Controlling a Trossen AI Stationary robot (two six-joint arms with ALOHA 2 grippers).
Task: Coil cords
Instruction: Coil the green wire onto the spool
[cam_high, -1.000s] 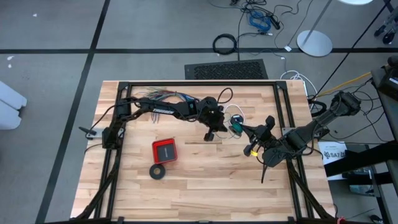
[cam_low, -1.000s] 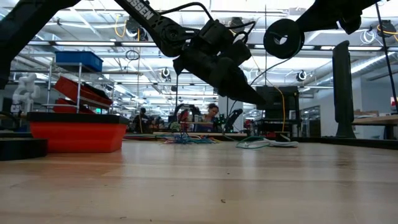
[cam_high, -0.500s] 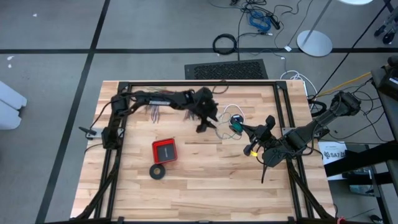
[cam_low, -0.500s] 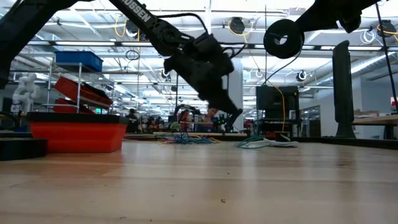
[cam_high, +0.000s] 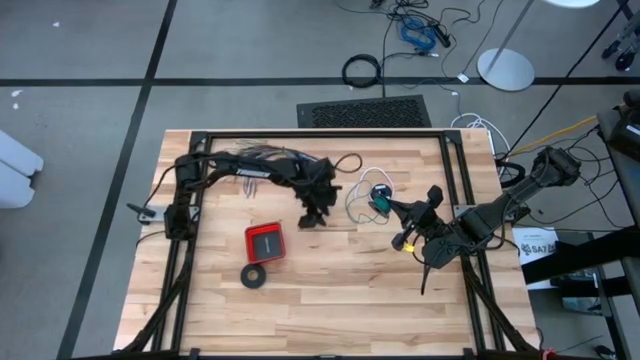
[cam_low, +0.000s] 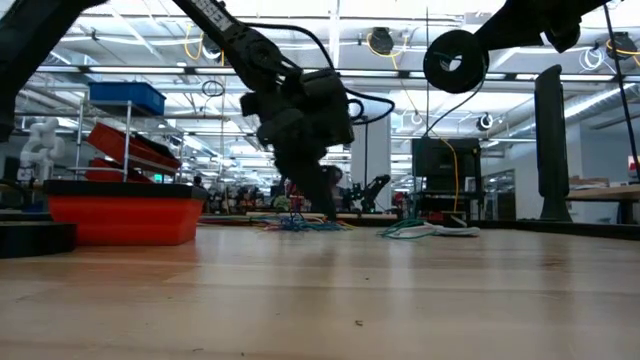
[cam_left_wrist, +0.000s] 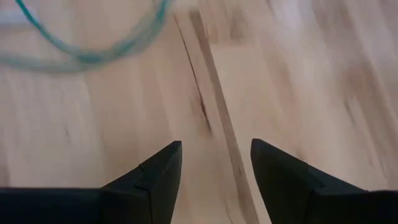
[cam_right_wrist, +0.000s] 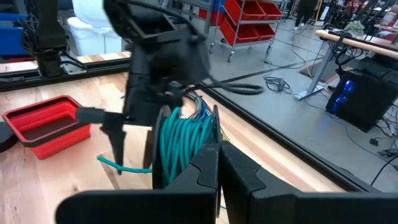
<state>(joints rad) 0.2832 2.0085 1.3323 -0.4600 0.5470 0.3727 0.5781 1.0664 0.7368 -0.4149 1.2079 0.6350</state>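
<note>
Your left tool (cam_high: 312, 219) hangs low over the bare counter (cam_high: 340, 290) with its fingers (cam_left_wrist: 155, 177) spread and nothing between them; only wood and a loop of the teal wire (cam_left_wrist: 87, 53) show ahead of it. Your right tool (cam_high: 403, 241) sits right of centre, fingers pressed together, just behind the teal coil (cam_right_wrist: 180, 146); whether it pinches any strand you cannot tell from here.

Judging progress: most of the teal wire looks wound into that small coil (cam_high: 381, 205), but a strand trails loose across the counter toward the left tool. The white cord (cam_high: 358, 195) lies in open loops beside the coil, not yet gathered. So you appear to be partway: the loose teal tail and the whole white cord remain
</note>
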